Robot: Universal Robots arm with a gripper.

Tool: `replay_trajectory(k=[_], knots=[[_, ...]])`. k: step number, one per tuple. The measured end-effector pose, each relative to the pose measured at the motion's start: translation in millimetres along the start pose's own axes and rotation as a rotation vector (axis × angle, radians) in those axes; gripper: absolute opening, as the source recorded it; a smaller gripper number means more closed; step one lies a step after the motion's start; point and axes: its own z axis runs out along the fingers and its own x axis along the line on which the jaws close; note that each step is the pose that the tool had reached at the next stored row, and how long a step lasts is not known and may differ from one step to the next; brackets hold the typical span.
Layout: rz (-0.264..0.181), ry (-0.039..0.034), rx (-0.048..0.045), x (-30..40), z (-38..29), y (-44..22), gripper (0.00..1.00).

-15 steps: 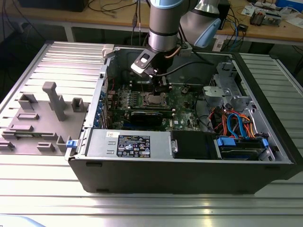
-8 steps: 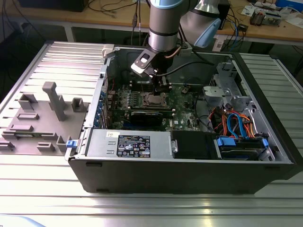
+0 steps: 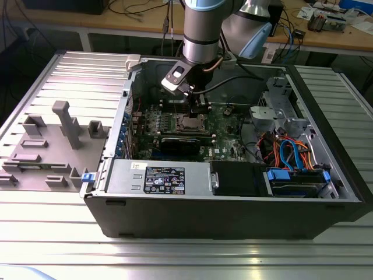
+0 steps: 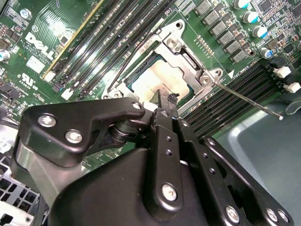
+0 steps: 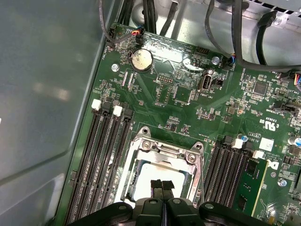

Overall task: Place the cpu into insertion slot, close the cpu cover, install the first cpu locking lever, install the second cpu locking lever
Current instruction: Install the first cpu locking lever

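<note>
Centrally, your arm (image 3: 201, 29) reaches from the upper middle of the exterior view into an open computer case (image 3: 233, 216) lying on a ridged metal worktop (image 3: 175, 256). Your tool (image 3: 200, 111) hangs over the processor socket on the green motherboard (image 3: 224, 125). On the exterior view's left, a grey fixture plate (image 3: 52, 146) with upright holders lies on the worktop beside the case.

In both wrist views the tool's black fingertips (image 5: 157, 184) are pressed together with nothing between them, directly above the cpu (image 5: 150, 173). You cannot tell whether they touch it. The cpu sits flat in its socket, and the silvery cpu cover (image 5: 165, 153) lies down around it, framing the pale chip. In the second wrist view a thin wire locking lever (image 4: 244, 99) sticks out free from a corner of the socket, across the black memory slots (image 4: 225, 94).
</note>
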Motion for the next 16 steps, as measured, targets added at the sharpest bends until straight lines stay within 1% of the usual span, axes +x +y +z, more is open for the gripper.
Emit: replay_trajectory(k=[2, 4, 6, 8, 10, 15, 16], knots=[[-0.004, -0.0001, -0.0001, 0.0, 0.0, 0.0, 0.11], [-0.017, -0.0006, -0.0001, 0.0, 0.0, 0.0, 0.11], [-0.051, -0.0005, -0.001, 0.0, 0.0, 0.0, 0.11], [-0.053, -0.0006, -0.0008, 0.0, -0.3, 0.0, 0.11], [-0.053, -0.0007, -0.0008, -0.1, -1.8, 0.0, 0.11], [-0.056, -0.0005, -0.0011, -0.2, -9.3, 0.0, 0.11], [-0.057, -0.0005, -0.0012, -0.2, -9.3, 0.0, 0.11]])
